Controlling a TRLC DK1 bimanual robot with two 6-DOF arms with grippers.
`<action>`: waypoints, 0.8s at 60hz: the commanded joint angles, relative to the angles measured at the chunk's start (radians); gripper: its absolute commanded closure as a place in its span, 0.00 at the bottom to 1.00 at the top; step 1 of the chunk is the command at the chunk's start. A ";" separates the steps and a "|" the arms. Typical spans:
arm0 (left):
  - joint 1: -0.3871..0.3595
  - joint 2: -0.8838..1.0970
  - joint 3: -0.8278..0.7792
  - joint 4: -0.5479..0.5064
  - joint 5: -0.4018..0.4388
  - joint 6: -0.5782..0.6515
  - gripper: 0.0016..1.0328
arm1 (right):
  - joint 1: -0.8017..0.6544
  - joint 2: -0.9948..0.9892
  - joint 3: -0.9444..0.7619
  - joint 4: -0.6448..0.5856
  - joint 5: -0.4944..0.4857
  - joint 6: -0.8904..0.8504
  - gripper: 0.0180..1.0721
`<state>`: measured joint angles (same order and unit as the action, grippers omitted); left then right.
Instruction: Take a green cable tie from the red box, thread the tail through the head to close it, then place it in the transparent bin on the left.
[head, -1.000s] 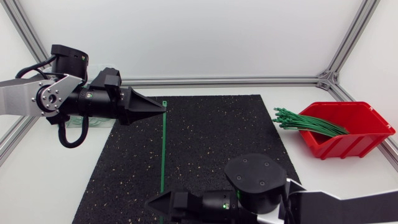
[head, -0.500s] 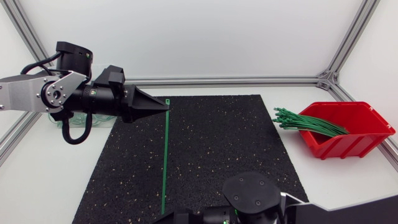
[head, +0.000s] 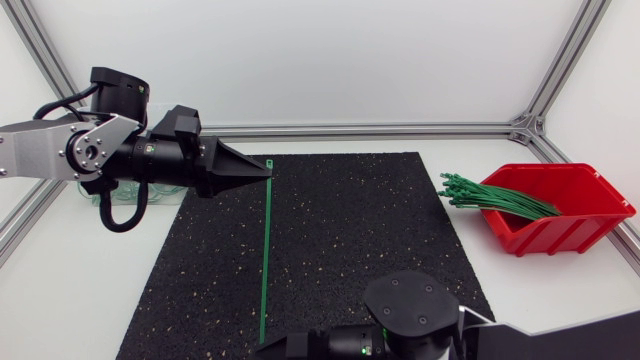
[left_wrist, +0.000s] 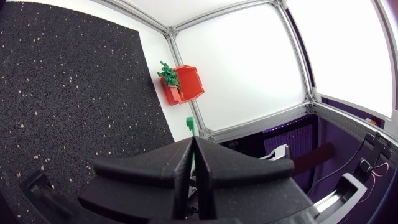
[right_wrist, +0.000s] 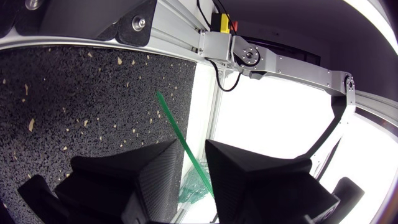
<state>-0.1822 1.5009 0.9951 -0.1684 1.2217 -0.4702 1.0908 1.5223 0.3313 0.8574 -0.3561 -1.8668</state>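
A green cable tie (head: 264, 255) stretches straight over the black mat, its head at the far end. My left gripper (head: 268, 167) is shut on it just below the head, and in the left wrist view the head (left_wrist: 189, 124) pokes out past the pressed fingertips. My right gripper (head: 263, 349) is at the mat's near edge by the tail. In the right wrist view the tail (right_wrist: 177, 137) runs through the gap of my right gripper (right_wrist: 193, 160), whose fingers stand apart. The red box (head: 552, 205) holds several green ties (head: 495, 195). The transparent bin (head: 160, 198) is mostly hidden behind my left arm.
The black speckled mat (head: 360, 230) covers the middle of the white table. Aluminium frame rails (head: 380, 129) run along the back and sides. The red box (left_wrist: 183, 84) also shows far ahead of the left gripper.
My left gripper shifted slightly right and back with the tie's head. My right arm dropped toward the front edge, its tip slid right under the tail, and its fingers drew closer together.
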 joint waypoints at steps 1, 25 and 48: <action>-0.008 0.013 0.020 -0.014 0.002 0.013 0.96 | -0.006 -0.027 -0.015 0.005 -0.006 0.008 0.74; -0.013 0.002 0.023 -0.020 -0.002 0.013 0.96 | -0.016 -0.045 -0.032 0.000 -0.001 0.024 0.94; -0.013 -0.034 0.004 -0.022 -0.005 0.016 0.96 | -0.009 -0.125 -0.049 -0.026 -0.020 0.118 0.94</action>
<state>-0.1932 1.4982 0.9951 -0.1837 1.2148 -0.4702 1.0836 1.4342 0.3035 0.8406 -0.3649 -1.8015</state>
